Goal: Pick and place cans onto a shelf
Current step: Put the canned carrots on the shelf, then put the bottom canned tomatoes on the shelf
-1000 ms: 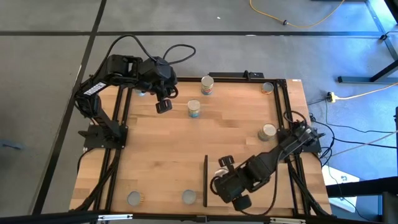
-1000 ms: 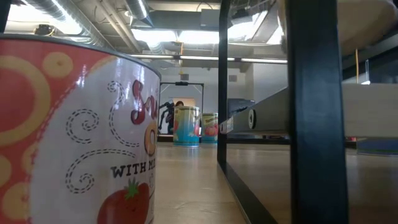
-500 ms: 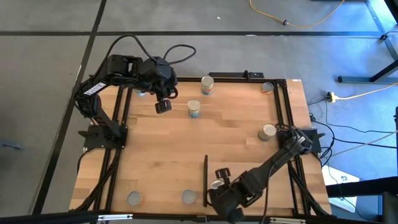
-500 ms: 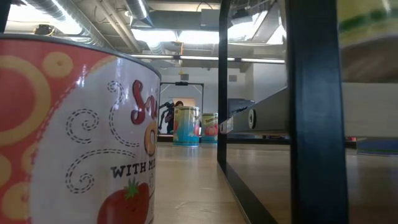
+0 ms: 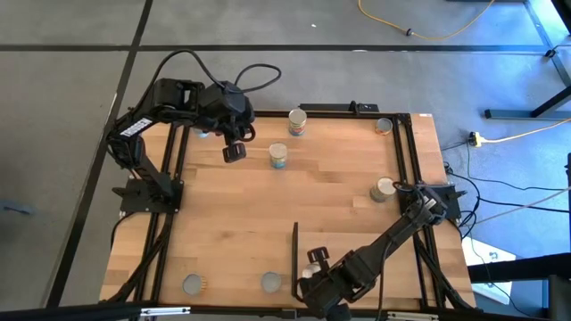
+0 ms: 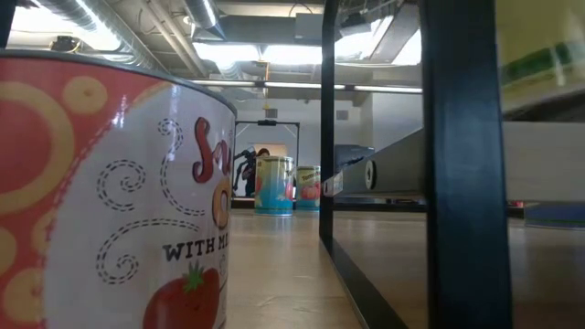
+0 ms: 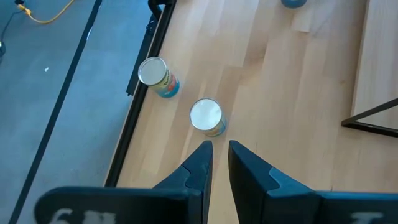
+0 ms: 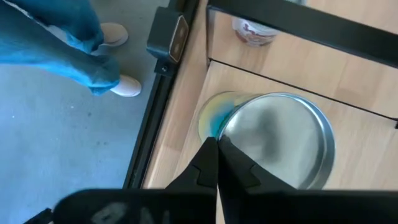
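At the tabletop's near edge, beside the shelf point(image 5: 295, 259), we see the right gripper point(image 8: 216, 163) pressed together on the rim of a grey-topped can point(image 8: 278, 146), while the left gripper point(image 7: 216, 155) hovers slightly parted near the far-left corner.

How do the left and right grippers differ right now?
The left gripper has its fingers slightly apart; the right gripper is shut. The left gripper hovers over the table's far left, above a pale-topped can; the right gripper is low at the near edge by the shelf, tips at a grey-topped can. Only the right has a can's rim between its fingers.
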Available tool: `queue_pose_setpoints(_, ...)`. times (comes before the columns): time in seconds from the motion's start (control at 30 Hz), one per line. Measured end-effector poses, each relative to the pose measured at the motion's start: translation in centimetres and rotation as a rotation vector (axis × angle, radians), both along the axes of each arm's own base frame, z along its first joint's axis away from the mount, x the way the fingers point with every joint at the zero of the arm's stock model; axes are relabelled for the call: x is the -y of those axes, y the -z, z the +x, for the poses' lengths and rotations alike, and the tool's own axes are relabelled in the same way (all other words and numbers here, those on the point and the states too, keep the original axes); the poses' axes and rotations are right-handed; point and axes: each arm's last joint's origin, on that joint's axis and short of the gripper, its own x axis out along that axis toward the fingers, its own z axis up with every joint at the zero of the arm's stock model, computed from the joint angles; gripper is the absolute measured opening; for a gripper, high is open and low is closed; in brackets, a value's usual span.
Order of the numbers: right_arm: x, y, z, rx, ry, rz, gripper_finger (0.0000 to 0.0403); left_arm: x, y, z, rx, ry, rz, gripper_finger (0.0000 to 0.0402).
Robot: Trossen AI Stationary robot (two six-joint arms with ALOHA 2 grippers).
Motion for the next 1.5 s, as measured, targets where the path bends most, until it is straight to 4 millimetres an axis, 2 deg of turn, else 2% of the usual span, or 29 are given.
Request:
queue_pose_setpoints(0.3, 0.0, 0.0, 0.0, 0.0, 0.001, 0.0, 0.0031, 0.5, 0.0, 0.1, 0.0, 0.019, 0.0, 0.0046)
queue_pose_setpoints(0.7, 0.0, -0.5, -0.2, -0.026, -0.016, 0.061, 0.0034, 0.5, 0.0, 0.1, 0.001, 0.02, -0.001, 0.0046)
queue_pose_setpoints(0.83, 0.4, -2.6, -0.7, -0.018, 0.004, 0.076, 0.0034, 0.5, 0.0, 0.1, 0.0, 0.02, -0.001, 0.0046)
queue_pose_setpoints(1.07, 2.5, -8.3, -2.2, 0.108, 0.065, -0.042, 0.0035, 0.4, 0.0, 0.1, -0.006, 0.031, 0.01, 0.0046)
queue_pose_setpoints(1.3, 7.0, -12.2, -4.6, 0.209, 0.238, -0.106, 0.0035, 0.3, 0.0, 0.0, -0.011, 0.031, 0.026, 0.0046)
queue_pose_setpoints(1.5, 11.2, -15.4, -6.3, 0.322, 0.284, -0.206, 0.0035, -0.2, 0.0, 0.0, -0.019, 0.03, 0.038, 0.0046)
